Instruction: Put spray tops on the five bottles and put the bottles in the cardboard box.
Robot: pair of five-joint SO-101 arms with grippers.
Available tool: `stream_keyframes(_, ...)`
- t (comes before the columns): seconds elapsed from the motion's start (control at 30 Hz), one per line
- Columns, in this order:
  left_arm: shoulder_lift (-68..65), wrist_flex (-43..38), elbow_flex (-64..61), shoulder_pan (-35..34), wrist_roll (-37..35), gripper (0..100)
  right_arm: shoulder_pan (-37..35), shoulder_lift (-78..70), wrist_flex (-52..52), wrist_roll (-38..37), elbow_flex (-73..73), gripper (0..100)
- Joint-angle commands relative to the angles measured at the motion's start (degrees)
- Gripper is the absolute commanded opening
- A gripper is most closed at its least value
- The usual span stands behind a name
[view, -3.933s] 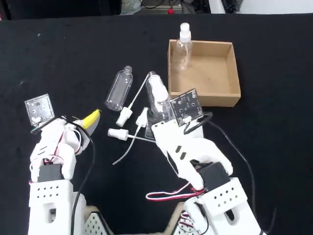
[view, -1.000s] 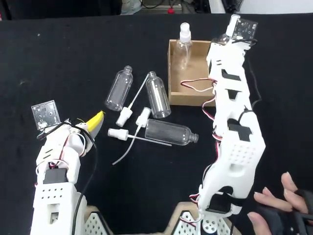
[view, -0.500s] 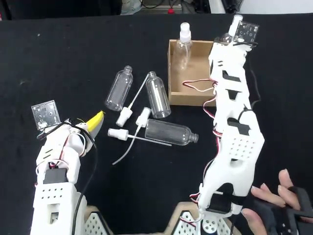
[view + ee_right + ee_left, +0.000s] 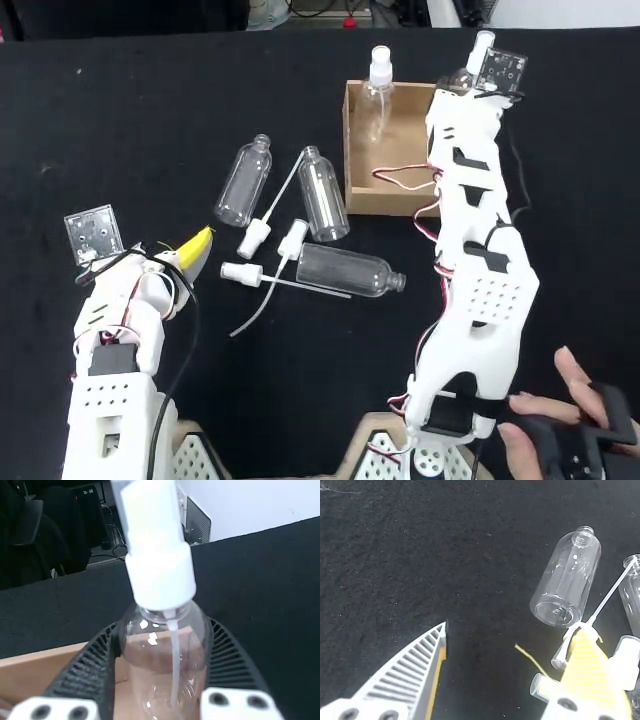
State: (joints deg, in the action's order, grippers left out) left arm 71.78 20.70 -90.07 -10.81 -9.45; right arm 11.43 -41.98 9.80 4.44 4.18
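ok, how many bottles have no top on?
3, all lying on the table: one farthest left, one by the box, one nearer the arms. Two more are capped: one in the box, the held bottle in the right hand.

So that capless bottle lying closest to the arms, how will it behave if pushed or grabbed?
The bottle lies on its round side, so a sideways push would probably roll it. It looks clear and empty, so likely very light and slippery in a grip. A dip tube lies close beside it and might get dragged along.
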Motion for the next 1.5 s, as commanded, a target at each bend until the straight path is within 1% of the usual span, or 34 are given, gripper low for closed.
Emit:
stream_keyframes(0.0,-0.18,-1.32,0.4,0.92,-0.18,37,0.62,0.66,0.97,0.09,2.51,17.2)
stream_keyframes(0.07,-0.18,-1.32,0.4,0.92,-0.18,37,0.62,0.66,0.97,0.09,2.24,22.1)
stream_keyframes(0.17,-0.18,-1.32,0.4,0.92,-0.18,37,0.62,0.57,0.79,0.26,2.07,34.5)
stream_keyframes(0.2,-0.18,-1.41,0.4,0.92,-0.18,37,0.62,0.57,0.53,0.26,2.07,36.8)
stream_keyframes(0.23,-0.18,-1.41,0.4,0.92,-0.18,37,0.62,0.57,-0.62,0.18,2.33,37.2)
stream_keyframes(0.37,-0.18,-1.41,0.4,0.92,-0.18,37,0.62,0.75,-4.22,0.18,4.26,33.0)
stream_keyframes(0.47,-0.18,-1.41,0.22,0.92,-0.18,37,0.7,0.92,-5.19,0.18,5.41,31.4)
stream_keyframes(0.6,-0.18,-1.49,0.04,0.92,-0.18,37,0.7,3.91,-5.19,0.53,3.56,31.7)
stream_keyframes(0.67,-0.18,-1.49,0.04,0.92,-0.18,37,0.62,5.67,-5.19,0.53,2.15,34.2)
stream_keyframes(0.8,-0.18,-1.49,0.04,0.92,-0.18,37,0.53,7.34,-5.19,0.53,-0.22,47.0)
stream_keyframes(0.83,-0.18,-1.49,0.04,0.92,-0.18,37,0.53,7.43,-5.19,0.53,-0.48,48.5)
stream_keyframes(0.97,-0.18,-1.49,-0.04,0.92,-0.18,37,0.97,7.6,-5.19,0.53,-0.57,46.9)
stream_keyframes(1.17,-0.18,-1.49,-0.04,0.92,-0.18,37,0.97,8.13,-5.27,0.53,-0.75,46.9)
stream_keyframes(1.37,-0.18,-1.49,-0.04,0.92,-0.18,37,0.44,14.29,-12.75,0.62,-2.51,47.0)
stream_keyframes(1.47,-0.18,-1.49,-0.04,0.92,-0.18,37,0.53,15.52,-13.89,0.62,-2.68,47.1)
